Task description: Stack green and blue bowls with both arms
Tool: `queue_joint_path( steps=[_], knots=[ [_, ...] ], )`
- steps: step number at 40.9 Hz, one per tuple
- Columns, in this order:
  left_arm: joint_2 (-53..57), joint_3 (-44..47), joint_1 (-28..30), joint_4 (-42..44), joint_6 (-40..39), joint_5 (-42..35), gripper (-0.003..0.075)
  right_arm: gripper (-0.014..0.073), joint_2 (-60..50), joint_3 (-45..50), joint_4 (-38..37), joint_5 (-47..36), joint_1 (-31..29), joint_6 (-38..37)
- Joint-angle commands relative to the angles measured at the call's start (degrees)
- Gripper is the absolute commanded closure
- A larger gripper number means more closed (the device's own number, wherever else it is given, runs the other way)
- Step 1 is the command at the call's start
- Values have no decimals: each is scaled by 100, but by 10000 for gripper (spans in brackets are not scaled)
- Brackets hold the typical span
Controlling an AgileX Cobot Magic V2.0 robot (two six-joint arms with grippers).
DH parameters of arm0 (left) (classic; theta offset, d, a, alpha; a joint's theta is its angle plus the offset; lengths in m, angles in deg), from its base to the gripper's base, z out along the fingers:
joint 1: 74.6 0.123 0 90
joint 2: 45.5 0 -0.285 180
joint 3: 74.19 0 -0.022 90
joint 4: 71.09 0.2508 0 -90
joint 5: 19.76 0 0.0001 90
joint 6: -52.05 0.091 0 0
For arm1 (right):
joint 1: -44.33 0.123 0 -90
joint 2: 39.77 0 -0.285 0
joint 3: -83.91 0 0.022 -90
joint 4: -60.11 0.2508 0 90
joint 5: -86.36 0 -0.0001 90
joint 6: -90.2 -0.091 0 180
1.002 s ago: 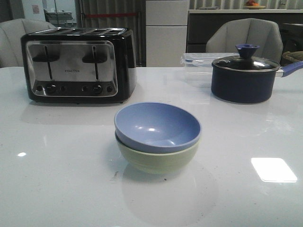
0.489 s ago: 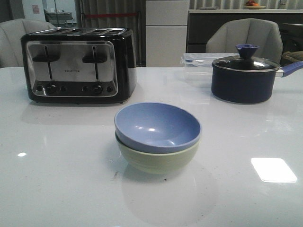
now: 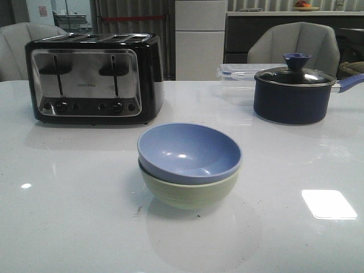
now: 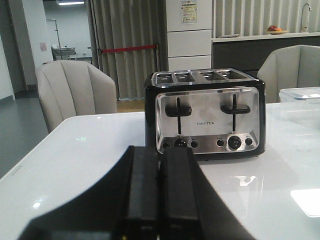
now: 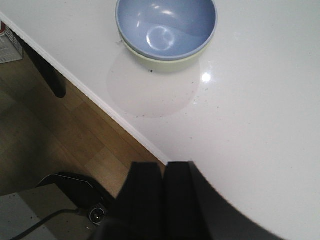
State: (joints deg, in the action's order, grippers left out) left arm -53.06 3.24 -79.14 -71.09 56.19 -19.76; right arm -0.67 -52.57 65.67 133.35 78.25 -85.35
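Observation:
The pale blue bowl (image 3: 189,152) sits nested inside the pale green bowl (image 3: 190,193) at the middle of the white table. Both also show in the right wrist view, blue bowl (image 5: 166,25) on the green bowl (image 5: 165,63). My right gripper (image 5: 165,167) is shut and empty, held above the table's front edge, well back from the bowls. My left gripper (image 4: 161,155) is shut and empty, pointing at the toaster; no bowl shows in its view. Neither arm appears in the front view.
A black and steel toaster (image 3: 94,77) stands at the back left, also in the left wrist view (image 4: 205,115). A dark navy lidded pot (image 3: 293,91) and a clear plastic box (image 3: 239,74) stand at the back right. The table's front edge (image 5: 100,100) drops to wooden floor.

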Motion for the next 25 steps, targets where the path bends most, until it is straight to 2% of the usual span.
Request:
queue_joint_path(
  steps=[1,8,13,17,25],
  knots=[
    [128,27,-1,-65,-54,-536,627,537,-275,-4,-63,-585,-475,75],
    [128,27,-1,-65,-54,-536,627,537,-1283,912,-257,-1909,-2020,75],
    [128,27,-1,-65,-54,-536,627,537,-2160,1750,-274,-3025,-2852,75],
    [128,27,-1,-65,-54,-536,627,537,-2707,2431,-269,-3795,-3226,75],
    [128,27,-1,-65,-54,-536,627,537,-3310,3290,-269,-4389,-3422,75]
  ],
)
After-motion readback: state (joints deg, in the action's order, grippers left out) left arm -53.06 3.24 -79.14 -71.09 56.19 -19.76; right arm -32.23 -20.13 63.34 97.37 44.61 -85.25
